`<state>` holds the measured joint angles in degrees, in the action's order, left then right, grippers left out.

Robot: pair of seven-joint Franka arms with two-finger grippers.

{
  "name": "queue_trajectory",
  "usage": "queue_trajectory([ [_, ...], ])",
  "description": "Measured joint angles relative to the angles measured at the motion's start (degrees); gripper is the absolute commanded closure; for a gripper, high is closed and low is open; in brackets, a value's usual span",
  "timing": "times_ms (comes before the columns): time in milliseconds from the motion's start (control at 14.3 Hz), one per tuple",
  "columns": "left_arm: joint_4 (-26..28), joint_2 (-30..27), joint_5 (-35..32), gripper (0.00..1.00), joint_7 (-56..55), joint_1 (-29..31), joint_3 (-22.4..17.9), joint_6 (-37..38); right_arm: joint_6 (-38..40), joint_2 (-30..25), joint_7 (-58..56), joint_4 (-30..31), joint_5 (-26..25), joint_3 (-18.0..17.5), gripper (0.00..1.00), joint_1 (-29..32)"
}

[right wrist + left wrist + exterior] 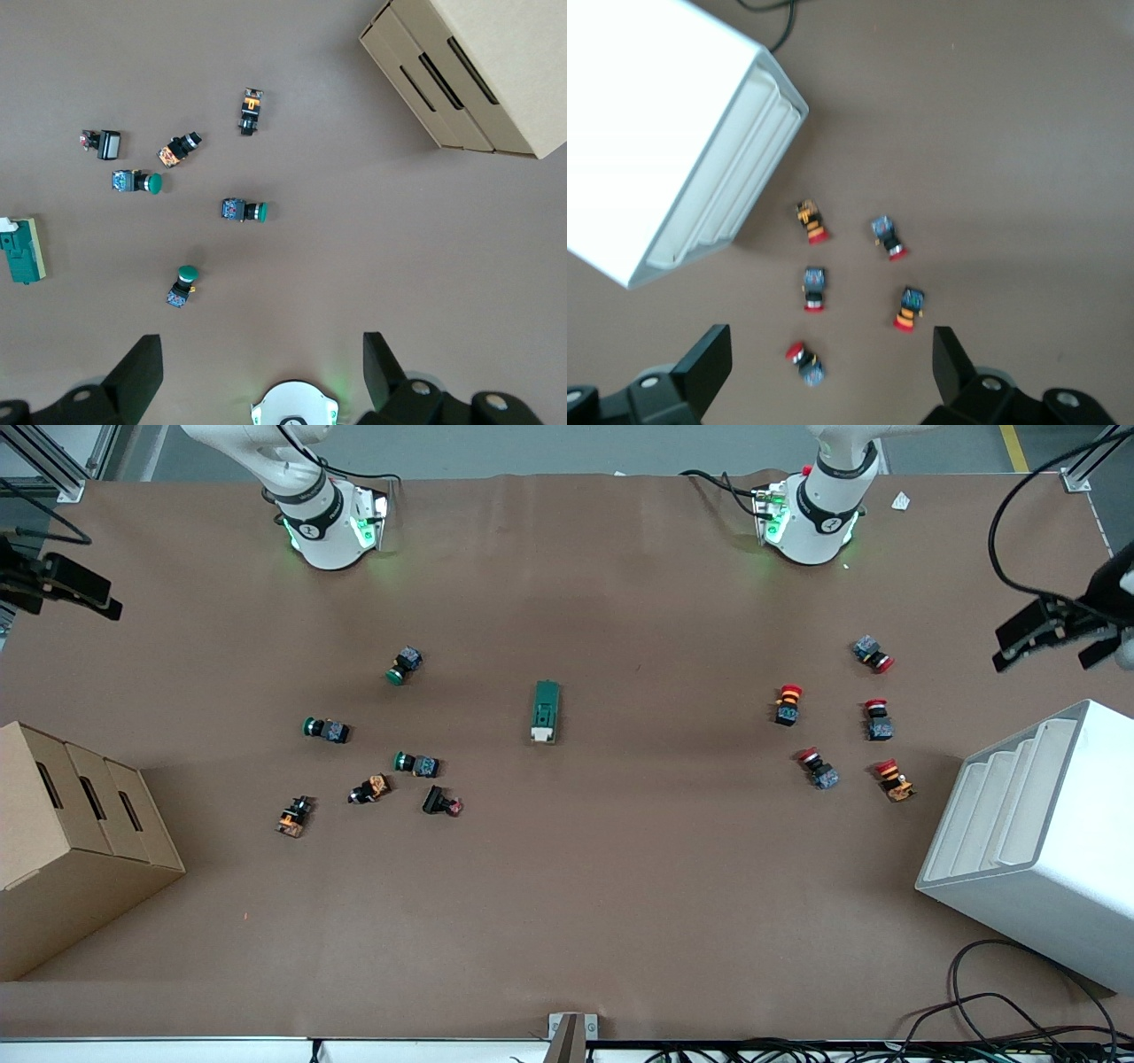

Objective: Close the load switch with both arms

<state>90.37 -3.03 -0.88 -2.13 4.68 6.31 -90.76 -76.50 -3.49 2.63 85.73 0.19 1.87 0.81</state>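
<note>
The load switch [547, 711], a dark green block with a cream lever end, lies alone at the middle of the table. Its cream end faces the front camera. It also shows at the edge of the right wrist view [22, 251]. My left gripper [1050, 646] is up in the air at the left arm's end, open and empty, over the red push-buttons [830, 367]. My right gripper [75, 593] is up in the air at the right arm's end, open and empty [261, 372]. Both grippers are well apart from the switch.
Several green and orange push-buttons [372, 762] lie toward the right arm's end, and several red ones [833, 717] toward the left arm's end. A cardboard box [71, 841] stands at the right arm's end. A white bin [1036, 841] stands at the left arm's end.
</note>
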Motion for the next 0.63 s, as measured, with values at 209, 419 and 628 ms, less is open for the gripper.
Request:
queue_trajectory([
  [209,2.5,-2.8,0.2,0.0,0.0,-0.1,0.4,1.0,-0.7,-1.2,0.0,0.6,0.0,0.0,0.0,0.0],
  [419,4.8,-4.1,0.5,0.0,0.0,-0.5,0.8,1.0,-1.1,-1.2,0.0,1.4,0.0,0.0,0.0,0.0],
  [628,5.5,-4.4,0.9,0.0,0.0,-2.7,0.8,1.0,-1.9,-2.1,0.0,2.9,0.0,0.0,0.0,0.0],
])
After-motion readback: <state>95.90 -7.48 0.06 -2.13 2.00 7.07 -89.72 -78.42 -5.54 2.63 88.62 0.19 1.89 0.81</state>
